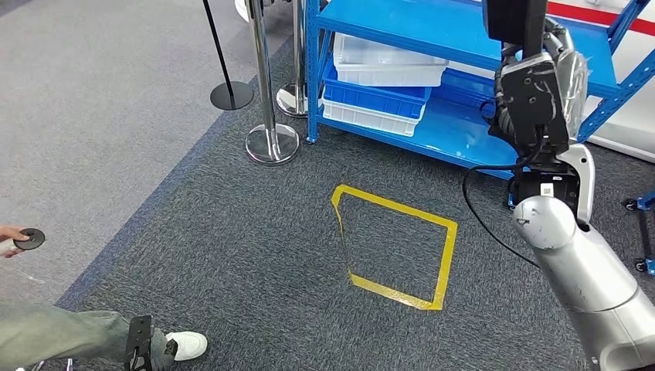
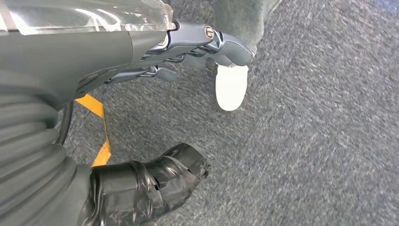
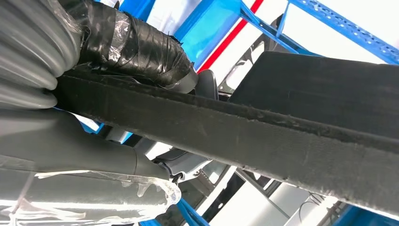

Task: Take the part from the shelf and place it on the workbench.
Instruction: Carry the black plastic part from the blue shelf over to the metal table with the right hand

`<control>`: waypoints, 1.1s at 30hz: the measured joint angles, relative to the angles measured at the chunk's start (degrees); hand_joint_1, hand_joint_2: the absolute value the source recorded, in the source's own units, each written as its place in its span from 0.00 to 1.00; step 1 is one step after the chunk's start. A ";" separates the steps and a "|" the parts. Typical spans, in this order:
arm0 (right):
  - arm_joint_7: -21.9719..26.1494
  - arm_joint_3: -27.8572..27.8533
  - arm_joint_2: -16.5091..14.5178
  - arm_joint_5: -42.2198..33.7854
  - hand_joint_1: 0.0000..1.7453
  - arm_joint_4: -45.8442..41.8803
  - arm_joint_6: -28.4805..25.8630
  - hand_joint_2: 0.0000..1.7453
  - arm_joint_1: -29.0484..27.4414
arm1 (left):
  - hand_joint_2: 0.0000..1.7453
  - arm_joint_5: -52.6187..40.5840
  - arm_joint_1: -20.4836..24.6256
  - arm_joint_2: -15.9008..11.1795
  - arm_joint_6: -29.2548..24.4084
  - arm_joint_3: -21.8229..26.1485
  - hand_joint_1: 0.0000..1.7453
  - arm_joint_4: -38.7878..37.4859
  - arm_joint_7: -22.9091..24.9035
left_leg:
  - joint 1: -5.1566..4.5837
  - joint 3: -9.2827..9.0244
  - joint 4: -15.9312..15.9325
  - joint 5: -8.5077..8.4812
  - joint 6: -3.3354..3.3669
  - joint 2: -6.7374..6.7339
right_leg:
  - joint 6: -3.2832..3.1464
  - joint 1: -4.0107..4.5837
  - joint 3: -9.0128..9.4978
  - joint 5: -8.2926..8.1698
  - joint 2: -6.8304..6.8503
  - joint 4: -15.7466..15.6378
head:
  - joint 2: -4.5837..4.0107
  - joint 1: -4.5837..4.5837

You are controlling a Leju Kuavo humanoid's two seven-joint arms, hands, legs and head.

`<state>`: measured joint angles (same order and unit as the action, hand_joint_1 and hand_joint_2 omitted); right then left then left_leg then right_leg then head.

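The part [image 1: 514, 19] is a flat black panel, standing upright at the top of the head view in front of the blue shelf [image 1: 432, 127]. My right hand [image 1: 533, 100] is raised and grips it from below. The right wrist view shows the part [image 3: 282, 136] as a long dark slab with a thick edge, clamped between the black-taped thumb [image 3: 136, 47] and the fingers behind it. My left hand [image 2: 188, 47] hangs over the grey carpet with its fingers stretched out and nothing in them.
White and blue trays [image 1: 378, 85] are stacked on the shelf's lower deck. Chrome posts [image 1: 272, 143] stand left of the shelf. A yellow tape square [image 1: 444, 255] marks the carpet. A person's white shoe [image 1: 185, 344] and a hand holding a black disc [image 1: 29, 238] are at left.
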<state>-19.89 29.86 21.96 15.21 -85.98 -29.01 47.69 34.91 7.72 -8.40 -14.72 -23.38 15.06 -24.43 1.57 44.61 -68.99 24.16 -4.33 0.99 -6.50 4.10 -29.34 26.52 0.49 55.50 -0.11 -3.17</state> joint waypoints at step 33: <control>-1.33 -2.72 2.55 1.31 1.00 -3.43 2.10 1.00 -1.72 | 1.00 -0.79 0.06 -1.80 0.14 0.76 0.00 -0.05 1.96 | -2.25 -5.55 4.27 1.44 6.38 -0.64 | 4.77 -1.47 -5.79 -0.41 -1.71 5.60 | 0.00 0.53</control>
<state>-21.22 27.15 24.51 16.52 -89.41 -26.91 45.97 34.11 7.78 -10.20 -14.57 -22.62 15.00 -22.47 -0.68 39.06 -64.72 25.60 2.06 0.35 -1.73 2.63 -35.13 26.11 -1.21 61.10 -0.11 -2.65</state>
